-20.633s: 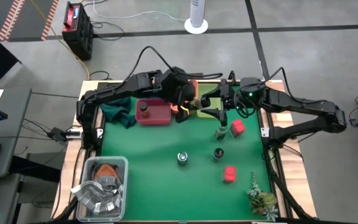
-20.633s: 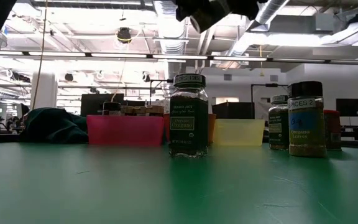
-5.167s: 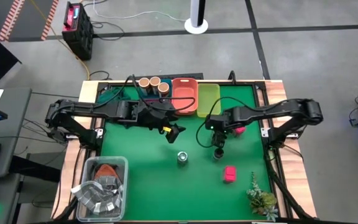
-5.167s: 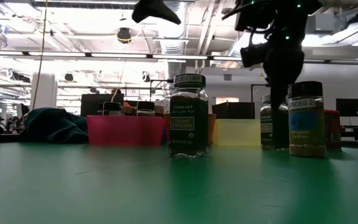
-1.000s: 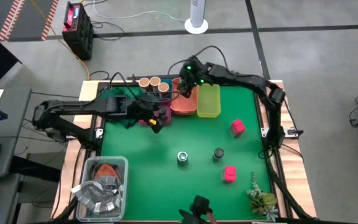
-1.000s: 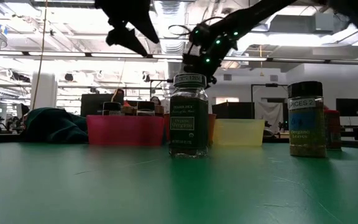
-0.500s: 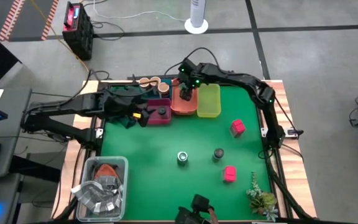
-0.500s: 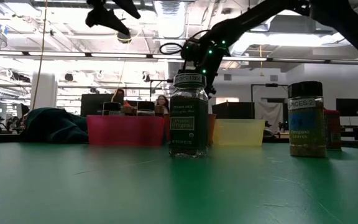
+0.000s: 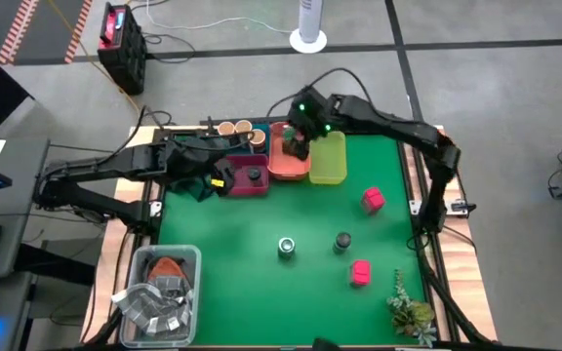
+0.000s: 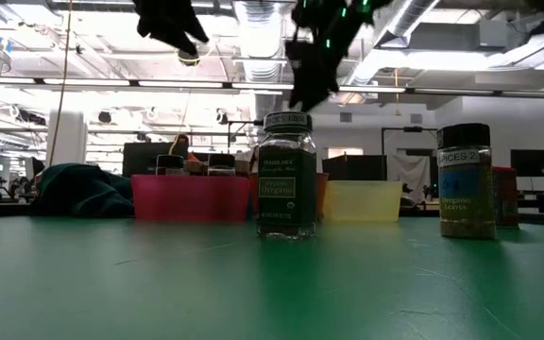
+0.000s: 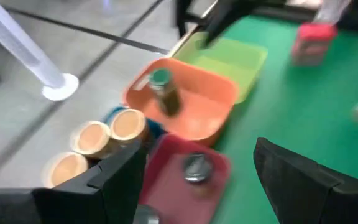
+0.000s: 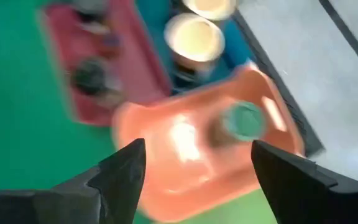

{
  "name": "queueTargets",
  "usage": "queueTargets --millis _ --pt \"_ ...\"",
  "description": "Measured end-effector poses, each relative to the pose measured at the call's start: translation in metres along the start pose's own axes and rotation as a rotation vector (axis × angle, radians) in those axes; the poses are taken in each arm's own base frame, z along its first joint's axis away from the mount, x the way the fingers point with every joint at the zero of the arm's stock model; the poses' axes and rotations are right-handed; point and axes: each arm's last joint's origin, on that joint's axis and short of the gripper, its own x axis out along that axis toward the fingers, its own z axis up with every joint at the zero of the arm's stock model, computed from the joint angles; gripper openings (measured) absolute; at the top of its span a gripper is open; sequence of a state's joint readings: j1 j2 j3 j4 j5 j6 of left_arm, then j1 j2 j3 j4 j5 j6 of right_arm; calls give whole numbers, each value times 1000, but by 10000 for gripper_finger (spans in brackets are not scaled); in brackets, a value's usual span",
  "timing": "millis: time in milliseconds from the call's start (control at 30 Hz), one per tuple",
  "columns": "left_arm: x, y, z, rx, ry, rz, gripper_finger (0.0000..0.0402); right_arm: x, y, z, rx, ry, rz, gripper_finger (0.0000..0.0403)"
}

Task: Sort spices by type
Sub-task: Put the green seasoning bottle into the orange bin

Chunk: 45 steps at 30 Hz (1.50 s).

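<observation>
Right gripper fingers apart above orange tray holding green-lidded jar; left gripper spread over adjacent magenta tray.

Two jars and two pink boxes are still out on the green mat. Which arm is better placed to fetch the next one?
Probably the right. Both grippers, left gripper and right gripper, hover open by the trays, but the pink boxes and dark-topped jar lie on the right arm's side.

Robotics lab or workshop: exposed ceiling ducts, strip lights, monitors behind, taped concrete floor.
</observation>
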<state>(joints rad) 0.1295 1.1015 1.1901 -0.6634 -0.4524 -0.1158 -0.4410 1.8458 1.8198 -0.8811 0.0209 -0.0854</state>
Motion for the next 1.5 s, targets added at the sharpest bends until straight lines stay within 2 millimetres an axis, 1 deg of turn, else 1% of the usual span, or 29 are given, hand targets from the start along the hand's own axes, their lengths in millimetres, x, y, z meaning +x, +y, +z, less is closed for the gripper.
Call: queueTargets --millis 100,167,233,300,367,500,600,700,800,867,1000,1067,1167,1267,1367,1500 --pt "12 5 -6 78 20 49 283 -19 25 0 39 -33 39 317" --pt "21 8 -16 101 59 73 283 -31 43 -1 76 -42 71 317" --pt "27 11 -22 102 78 79 283 -44 63 -6 101 -33 99 317" --pt "31 12 -25 86 58 75 283 -57 85 -9 123 -46 106 317" --pt "32 12 -27 74 53 48 283 -66 106 -18 128 -23 88 317" --pt "29 10 -20 27 -28 -7 283 -74 141 -36 136 -2 74 317" --pt "27 9 -13 -8 -103 -41 283 -80 166 -44 140 -2 118 317" --pt "26 7 -7 -60 -152 -72 283 -80 195 -53 130 0 149 317" --pt "18 5 3 -167 -187 -145 283 -80 219 -68 137 -17 155 317" --pt "11 2 9 -206 -198 -208 283 -82 233 -77 147 -41 143 317" --pt "1 -5 18 -239 -219 -280 283 -82 251 -95 122 -70 89 317" --pt "-1 -7 20 -285 -219 -298 283 -80 254 -100 104 -69 83 318" --pt "-1 -11 19 -401 -187 -329 283 -74 252 -102 106 -63 74 322" --pt "-4 -17 18 -496 -155 -382 283 -71 249 -100 159 -64 80 334" --pt "-8 -25 14 -494 -119 -416 283 -71 250 -99 168 -61 91 354" --pt "-15 -37 13 -470 -124 -440 283 -72 251 -100 175 -56 98 385"
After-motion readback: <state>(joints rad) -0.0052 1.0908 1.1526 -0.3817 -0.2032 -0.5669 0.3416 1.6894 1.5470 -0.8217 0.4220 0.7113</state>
